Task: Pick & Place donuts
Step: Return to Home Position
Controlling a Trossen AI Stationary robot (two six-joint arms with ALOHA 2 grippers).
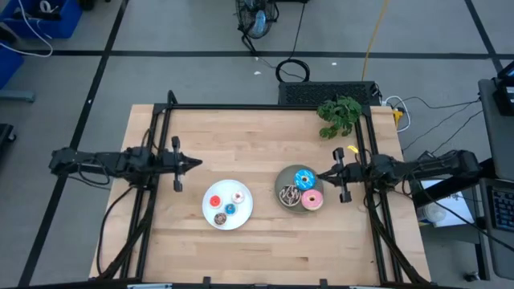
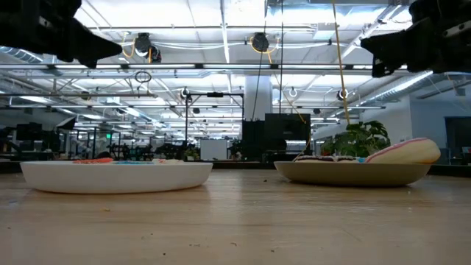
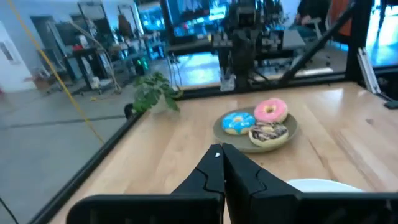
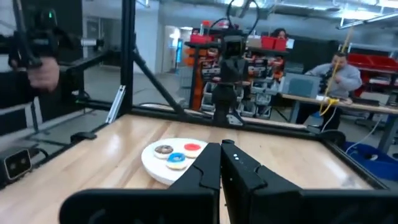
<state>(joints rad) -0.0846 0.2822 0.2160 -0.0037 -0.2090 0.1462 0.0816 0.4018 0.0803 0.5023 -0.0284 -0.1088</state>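
Note:
Three larger donuts lie on the grey-green plate (image 1: 281, 178): blue sprinkled (image 1: 303, 179), brown drizzled (image 1: 289, 195) and pink (image 1: 312, 201); the left wrist view shows them too, blue (image 3: 238, 122), pink (image 3: 271, 110), brown (image 3: 268, 132). Four tiny donuts lie on the white plate (image 1: 245, 215): red (image 1: 216, 200), white (image 1: 238, 196), brown (image 1: 219, 217), blue (image 1: 230, 210). My left gripper (image 1: 197, 163) (image 3: 219, 151) hovers shut, left of and beyond the white plate. My right gripper (image 1: 319, 175) (image 4: 222, 146) hovers shut at the grey-green plate's right edge. Both are above the table.
A small potted plant (image 1: 340, 115) stands near the table's far right corner. Black frame rails (image 1: 165, 128) run along the table's left, far and right sides. Bare wood lies between the plates and toward the near edge. A person (image 4: 339, 71) sits in the room beyond.

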